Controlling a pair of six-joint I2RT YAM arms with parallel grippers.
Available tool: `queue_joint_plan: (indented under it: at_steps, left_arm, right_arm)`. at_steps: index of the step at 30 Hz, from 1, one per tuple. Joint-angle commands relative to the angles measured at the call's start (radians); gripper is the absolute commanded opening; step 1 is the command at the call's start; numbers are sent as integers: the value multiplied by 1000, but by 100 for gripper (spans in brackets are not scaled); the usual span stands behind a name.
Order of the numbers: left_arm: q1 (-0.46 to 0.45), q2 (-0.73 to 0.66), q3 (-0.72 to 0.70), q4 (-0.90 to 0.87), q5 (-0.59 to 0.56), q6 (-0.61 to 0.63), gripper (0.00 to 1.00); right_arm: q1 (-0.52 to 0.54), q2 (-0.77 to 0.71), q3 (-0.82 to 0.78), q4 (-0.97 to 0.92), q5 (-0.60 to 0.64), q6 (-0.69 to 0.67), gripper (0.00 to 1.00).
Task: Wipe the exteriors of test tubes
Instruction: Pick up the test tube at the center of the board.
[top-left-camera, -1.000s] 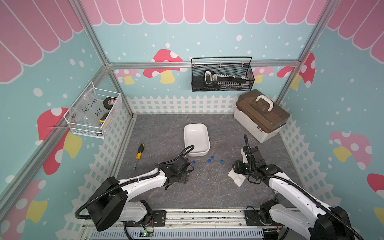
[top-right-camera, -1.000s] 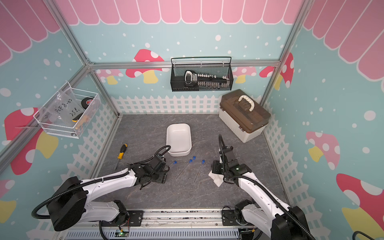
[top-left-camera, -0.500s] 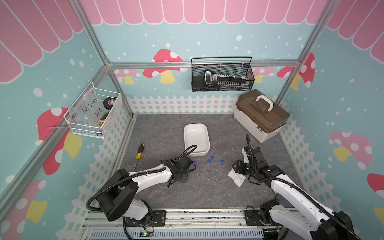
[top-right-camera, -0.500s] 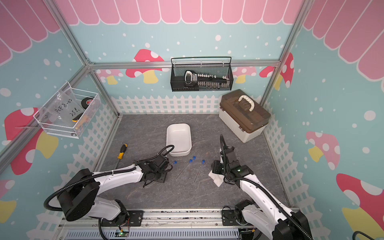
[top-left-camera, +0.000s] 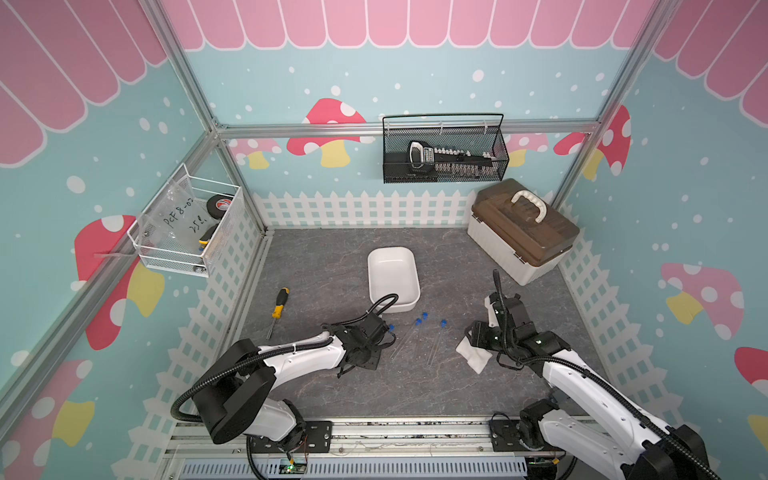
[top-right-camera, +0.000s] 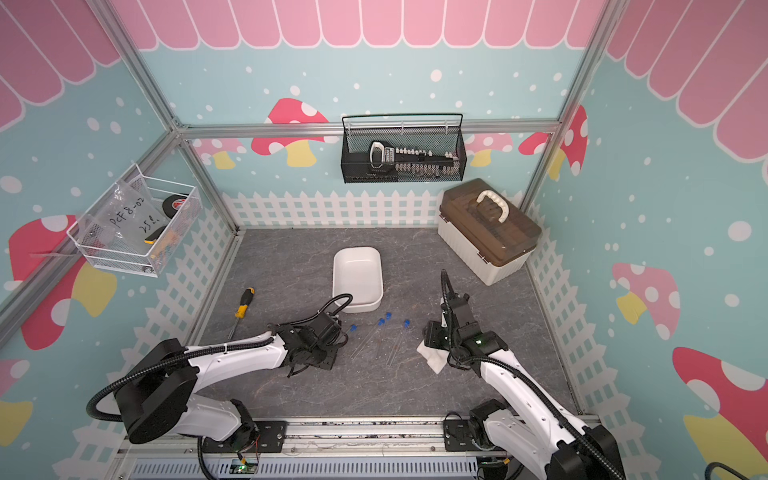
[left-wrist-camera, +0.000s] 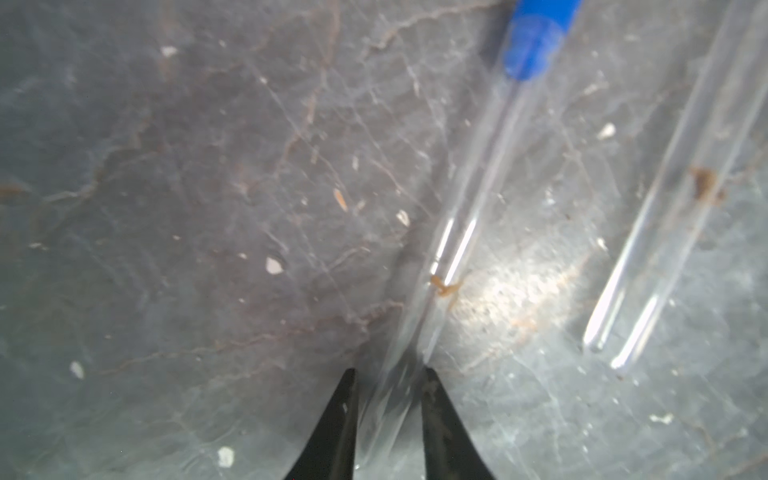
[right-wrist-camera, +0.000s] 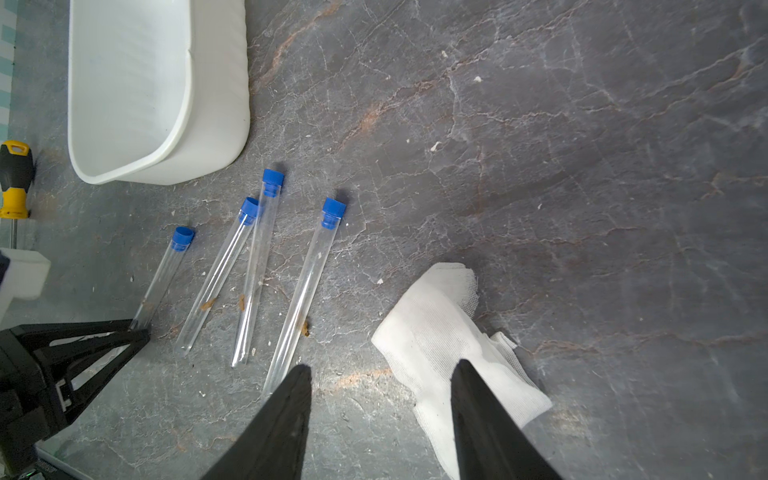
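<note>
Four test tubes lie flat near the middle of the tabletop (top-left-camera: 324, 266), just in front of the white tray (top-left-camera: 392, 270). Their blue caps point toward the back edge.

The leftmost test tube (right-wrist-camera: 160, 278) runs with its closed end between the fingers of the left end effector (left-wrist-camera: 388, 374). The fingers are drawn in narrowly, one on each side of the glass. Whether they already press on it cannot be told. The tube is still down on the tabletop. The second test tube (left-wrist-camera: 665, 199) lies just beside it, untouched.

The left arm stretches low from the front edge toward the centre, with its wrist tipped down at the tubes.

The right end effector (right-wrist-camera: 380, 374) is spread wide and holds nothing. It hangs over the back edge of the white gauze cloth (right-wrist-camera: 432, 316). The closed end of the rightmost test tube (right-wrist-camera: 303, 299) lies close to one finger. The right arm rises from the front right corner, with its wrist angled down.
</note>
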Motion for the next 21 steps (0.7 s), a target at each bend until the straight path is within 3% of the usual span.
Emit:
queue_joint_plan:
  at_steps: [1, 7, 21]
  left_arm:
    - [-10, 1, -34, -14, 46, -27, 22]
    - [-20, 13, -51, 16, 75, -26, 18]
    - [-34, 82, -83, 58, 102, -46, 22]
  right_arm:
    - [10, -16, -18, -22, 8, 21, 53]
    - [10, -19, -21, -30, 12, 23, 54]
    - [10, -39, -29, -48, 21, 35, 54]
